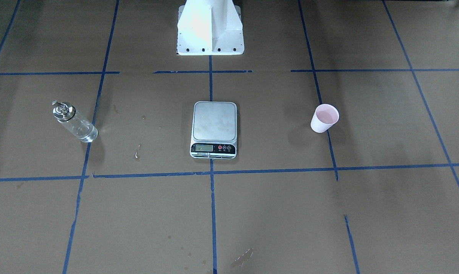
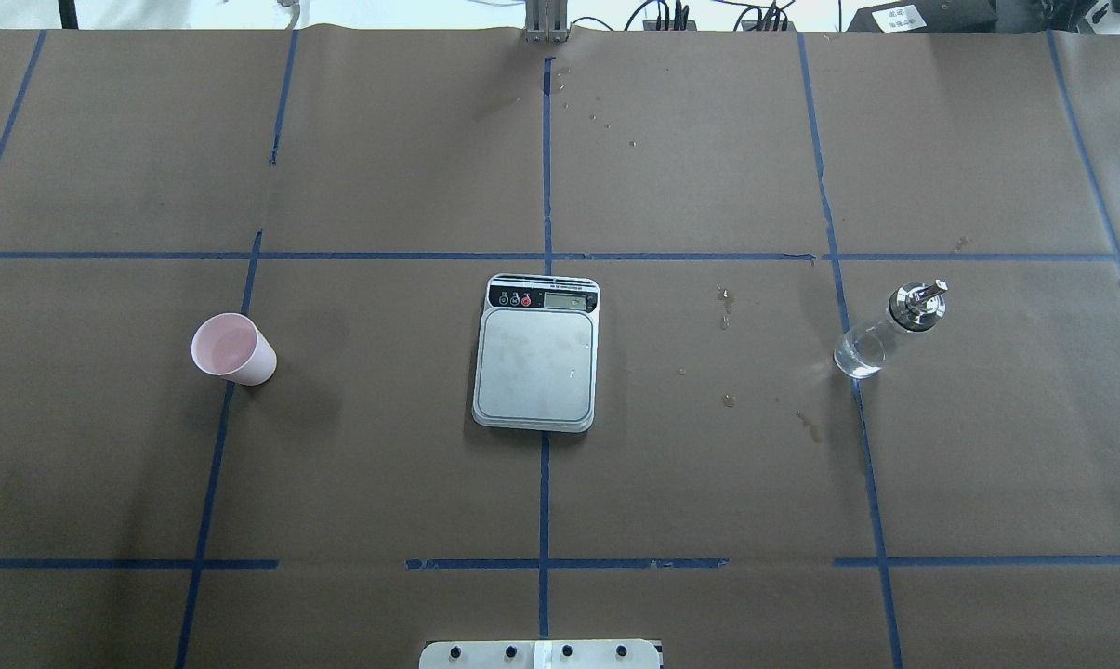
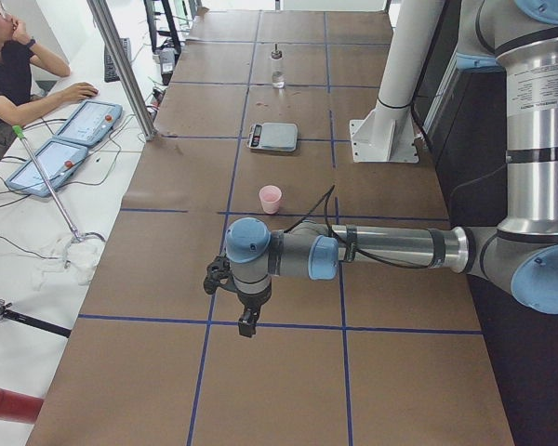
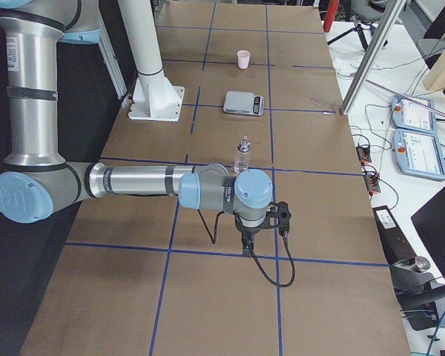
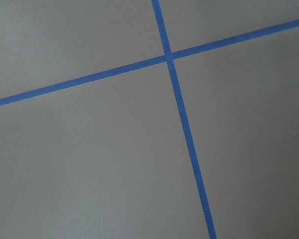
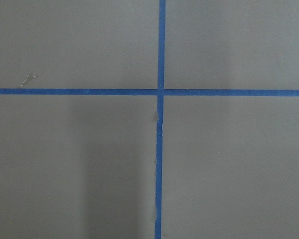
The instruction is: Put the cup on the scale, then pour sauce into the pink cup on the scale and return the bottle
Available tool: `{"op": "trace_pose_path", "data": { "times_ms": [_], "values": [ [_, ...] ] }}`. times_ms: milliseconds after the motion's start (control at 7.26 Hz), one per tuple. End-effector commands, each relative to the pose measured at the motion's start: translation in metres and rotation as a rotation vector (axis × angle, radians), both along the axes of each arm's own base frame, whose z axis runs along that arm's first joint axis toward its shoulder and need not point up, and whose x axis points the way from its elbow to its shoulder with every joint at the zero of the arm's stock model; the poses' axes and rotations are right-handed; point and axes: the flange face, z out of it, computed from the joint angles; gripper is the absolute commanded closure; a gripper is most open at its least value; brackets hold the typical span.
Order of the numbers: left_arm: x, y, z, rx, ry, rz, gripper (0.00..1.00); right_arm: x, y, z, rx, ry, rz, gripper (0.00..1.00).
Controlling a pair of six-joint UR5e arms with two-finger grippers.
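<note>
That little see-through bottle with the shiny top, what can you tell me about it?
The bottle is slim, clear and cylindrical, with a shiny silver metal collar and a small pour spout on top. It stands upright on the brown paper table, its base on a blue tape line, well apart from the scale, on the robot's right. Nothing but the table touches it.

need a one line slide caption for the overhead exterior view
Bare scale at centre, pink cup upright to its left, bottle upright to its right.
</note>
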Motion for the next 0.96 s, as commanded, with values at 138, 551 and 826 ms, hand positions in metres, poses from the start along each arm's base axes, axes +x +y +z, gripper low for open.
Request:
{"op": "trace_pose_path", "data": {
  "times_ms": [138, 551, 826],
  "values": [
    [-0.014, -0.003, -0.012, 0.023, 0.001, -0.032, 0.00, 0.000, -0.002, -0.002, 0.004, 0.000, 0.001, 0.00],
    [-0.011, -0.032, -0.113, 0.240, 0.044, -0.026, 0.00, 0.000, -0.003, -0.024, 0.049, 0.001, 0.002, 0.00],
    [-0.002, -0.044, -0.152, 0.339, 0.052, -0.007, 0.00, 0.001, -0.013, -0.051, 0.105, 0.002, 0.001, 0.00]
  ]
}}
